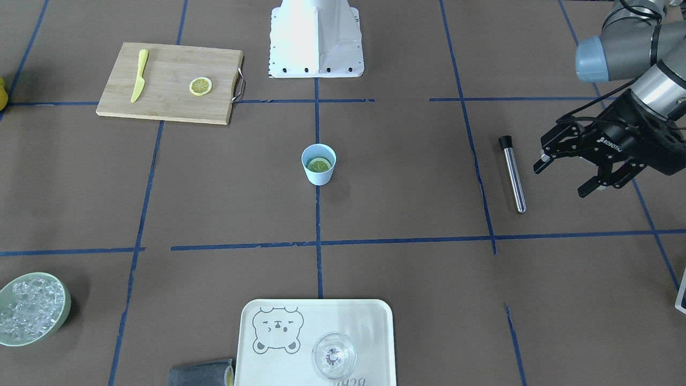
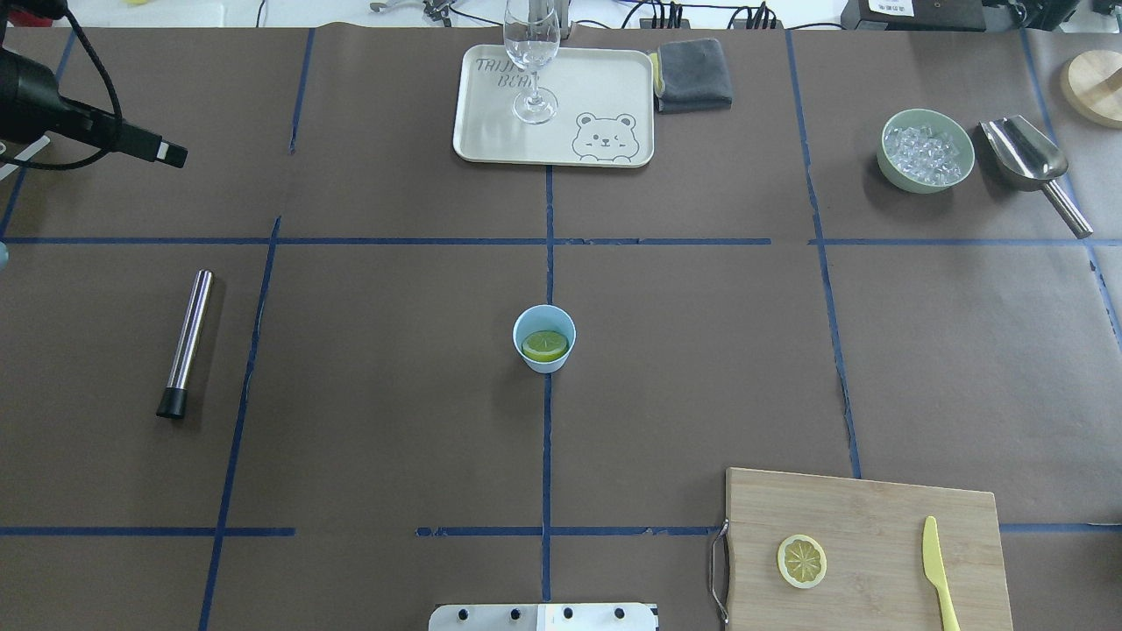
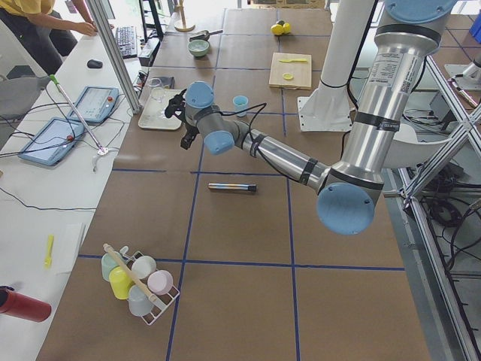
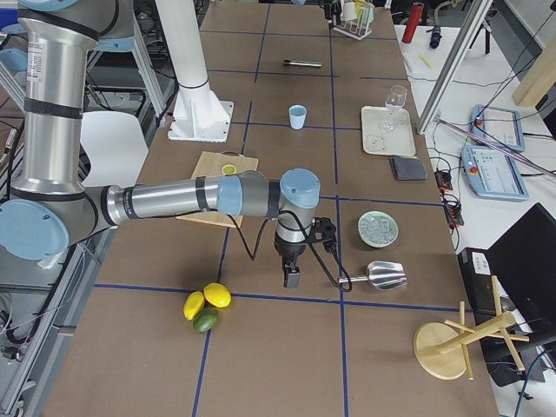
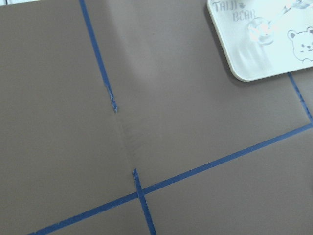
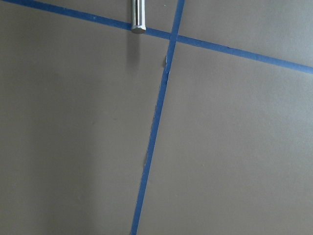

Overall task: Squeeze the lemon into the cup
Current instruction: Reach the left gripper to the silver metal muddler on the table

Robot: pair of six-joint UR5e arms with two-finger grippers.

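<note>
Centrally, smooth tapered cup (image 2: 545,365) — thin round lemon (image 2: 544,345) inside

Table (image 2: 351,350): cup (image 2: 544,365), tray (image 2: 491,131), board (image 2: 877,526), bowl (image 2: 920,183)

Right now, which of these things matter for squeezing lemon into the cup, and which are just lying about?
For the job: cup, lemon slice in it, open left pincer, perhaps the steel rod.
Lying about: board, second slice, knife, tray, glass, ice bowl, scoop, cloth.
</note>
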